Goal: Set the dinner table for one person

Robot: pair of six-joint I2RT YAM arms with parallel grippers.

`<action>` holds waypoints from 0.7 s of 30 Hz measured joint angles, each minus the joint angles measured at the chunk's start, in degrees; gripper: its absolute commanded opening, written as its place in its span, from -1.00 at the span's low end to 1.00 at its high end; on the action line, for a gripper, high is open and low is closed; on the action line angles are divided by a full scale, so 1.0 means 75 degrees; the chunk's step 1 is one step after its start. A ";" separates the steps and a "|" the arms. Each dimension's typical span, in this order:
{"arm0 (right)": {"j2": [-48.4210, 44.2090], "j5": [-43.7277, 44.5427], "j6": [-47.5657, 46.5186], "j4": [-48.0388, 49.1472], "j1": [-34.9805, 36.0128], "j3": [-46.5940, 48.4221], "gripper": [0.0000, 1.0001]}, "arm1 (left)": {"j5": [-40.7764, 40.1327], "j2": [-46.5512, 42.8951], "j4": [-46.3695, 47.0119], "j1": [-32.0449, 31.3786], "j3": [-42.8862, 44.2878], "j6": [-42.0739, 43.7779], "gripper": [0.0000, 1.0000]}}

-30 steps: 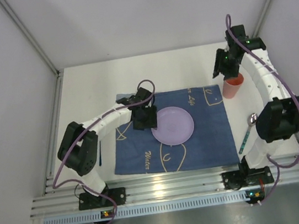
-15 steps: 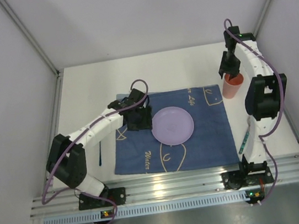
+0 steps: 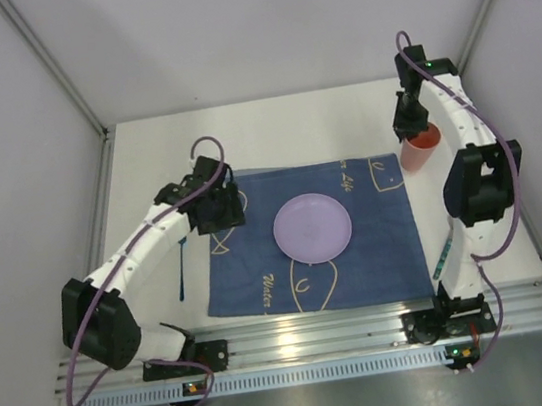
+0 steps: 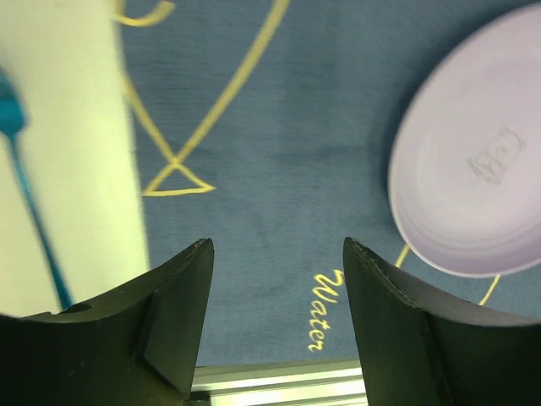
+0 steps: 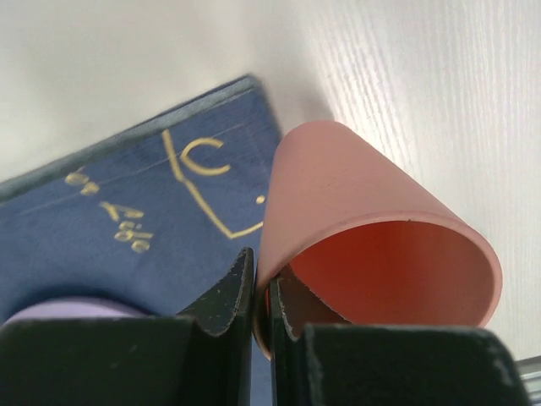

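The right fingers (image 5: 232, 300) are closed on the rim of a pink cup (image 5: 363, 211), just beside the far right corner of the blue cloth (image 4: 279, 127). The cloth lies on the white table (image 3: 291, 129), which runs on past its far edge. The left fingers (image 4: 182, 296) hang open over the cloth's left edge, between a purple plate (image 4: 473, 169) and a teal utensil (image 4: 34, 211).

White matte dinner table (image 3: 301, 126), aluminium rail (image 3: 320, 338) along its near edge
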 measured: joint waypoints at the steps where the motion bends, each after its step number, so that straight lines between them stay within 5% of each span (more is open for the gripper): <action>1: -0.0210 0.0017 0.0009 -0.0026 0.0128 -0.0044 -1.00 | -0.0047 -0.0172 -0.0105 0.0201 0.0000 0.0000 0.37; 9: -0.2317 -0.0020 0.0399 0.0047 0.1853 -0.1250 -1.00 | -0.0440 -0.0784 -0.0600 0.1751 -0.0373 0.0038 0.48; 16: -0.1684 -0.0105 0.0595 0.0353 0.2317 -0.1926 -0.96 | -0.0597 -0.0871 -0.0968 0.2675 -0.0845 0.0265 0.50; 21: -0.1265 -0.0102 0.0577 0.0647 0.2331 -0.1912 -0.27 | -0.0638 -0.0635 -0.1017 0.3083 -0.0854 0.0490 0.51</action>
